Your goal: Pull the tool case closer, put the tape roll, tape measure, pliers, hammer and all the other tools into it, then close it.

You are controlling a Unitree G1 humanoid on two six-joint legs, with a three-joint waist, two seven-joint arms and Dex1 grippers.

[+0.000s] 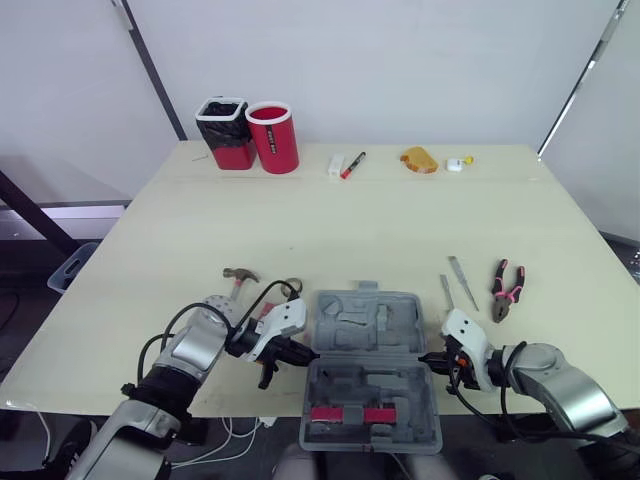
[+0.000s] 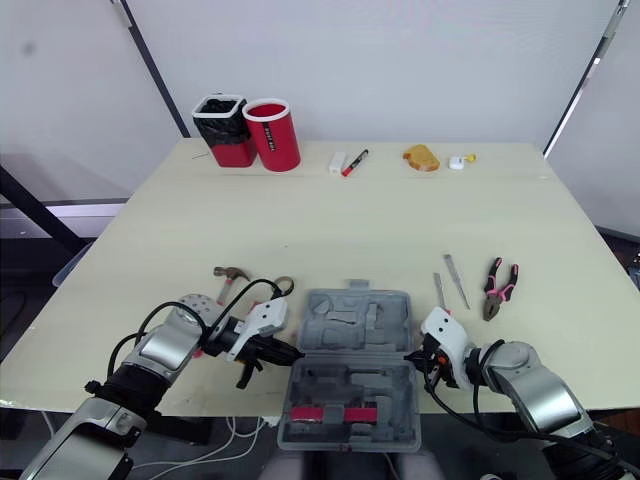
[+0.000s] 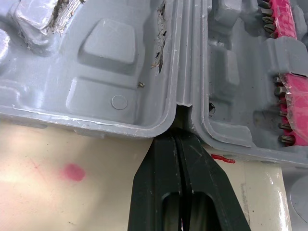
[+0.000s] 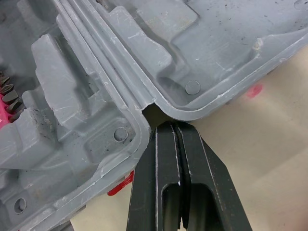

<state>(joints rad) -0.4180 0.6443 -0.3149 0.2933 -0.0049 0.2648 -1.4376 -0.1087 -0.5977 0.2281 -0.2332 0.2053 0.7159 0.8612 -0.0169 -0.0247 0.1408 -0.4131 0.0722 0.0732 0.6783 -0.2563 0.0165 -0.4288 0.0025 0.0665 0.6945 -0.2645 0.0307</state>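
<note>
The grey tool case (image 1: 367, 325) lies open at the table's front edge, its near half with a red bit strip (image 1: 350, 413) hanging past the edge. My left gripper (image 1: 308, 355) is shut, its tips at the hinge notch on the case's left side (image 3: 177, 137). Shut as well, my right gripper (image 1: 425, 358) meets the hinge notch on the right side (image 4: 174, 126). A hammer (image 1: 240, 276) lies left of the case. Pink-handled pliers (image 1: 506, 288) and two thin metal tools (image 1: 460, 280) lie to its right.
At the back stand a red cup (image 1: 275, 137) and a black-lined red bin (image 1: 223, 132). Along the far edge lie a marker (image 1: 352, 165), a white block (image 1: 336, 165), a brownish bread slice and a small white-yellow item (image 1: 457, 163).
</note>
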